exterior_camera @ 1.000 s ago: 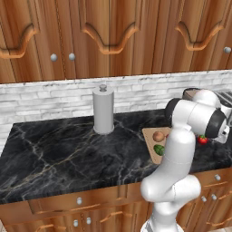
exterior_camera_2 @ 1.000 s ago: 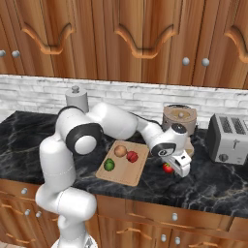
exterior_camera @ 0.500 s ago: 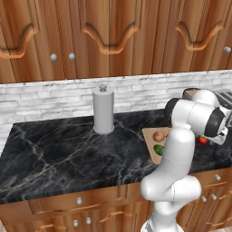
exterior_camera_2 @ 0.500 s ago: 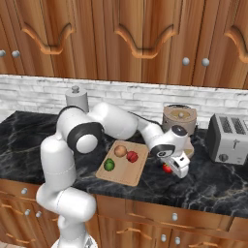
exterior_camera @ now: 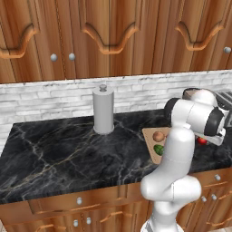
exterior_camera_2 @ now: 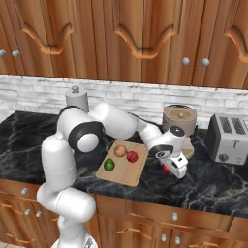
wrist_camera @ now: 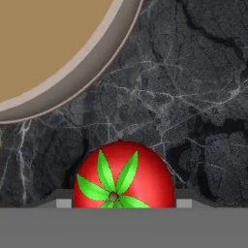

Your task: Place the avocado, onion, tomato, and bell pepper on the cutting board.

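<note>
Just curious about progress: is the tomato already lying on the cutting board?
No, the tomato sits on the black counter right of the cutting board.

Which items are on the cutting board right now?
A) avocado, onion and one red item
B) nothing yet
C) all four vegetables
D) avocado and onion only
A: in the right base view the cutting board carries the avocado, the onion and a red item, while the tomato sits on the dark counter between the fingers of the gripper.
</note>
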You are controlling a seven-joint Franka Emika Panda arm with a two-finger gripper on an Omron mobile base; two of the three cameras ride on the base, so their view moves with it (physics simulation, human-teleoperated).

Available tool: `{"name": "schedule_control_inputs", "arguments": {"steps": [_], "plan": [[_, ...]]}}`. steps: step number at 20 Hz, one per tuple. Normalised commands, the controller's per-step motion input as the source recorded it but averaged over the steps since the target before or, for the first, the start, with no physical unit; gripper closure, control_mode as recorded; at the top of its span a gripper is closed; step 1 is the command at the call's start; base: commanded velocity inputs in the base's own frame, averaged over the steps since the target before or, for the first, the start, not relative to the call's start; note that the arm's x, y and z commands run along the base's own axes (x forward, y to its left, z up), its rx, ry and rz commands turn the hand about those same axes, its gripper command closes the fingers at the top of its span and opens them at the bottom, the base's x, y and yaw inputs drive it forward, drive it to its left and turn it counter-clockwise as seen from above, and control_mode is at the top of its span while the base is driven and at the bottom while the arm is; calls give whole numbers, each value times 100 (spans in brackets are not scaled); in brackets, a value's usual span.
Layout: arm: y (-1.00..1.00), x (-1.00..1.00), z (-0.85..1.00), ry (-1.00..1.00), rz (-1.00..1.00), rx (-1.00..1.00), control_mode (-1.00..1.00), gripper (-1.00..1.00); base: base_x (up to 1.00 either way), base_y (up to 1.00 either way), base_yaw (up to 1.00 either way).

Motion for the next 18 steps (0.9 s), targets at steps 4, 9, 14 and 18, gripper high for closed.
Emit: {"name": "schedule_control_inputs", "arguments": {"steps": [4,9,14,18], "plan": [[44,-25,52,-8,0,-2,-100,100,0,0,0],[55,-34,45,0,0,-4,-100,100,0,0,0],[63,-46,13,0,0,-5,-100,100,0,0,0],[65,-43,4,0,0,-5,-100,100,0,0,0]]}}
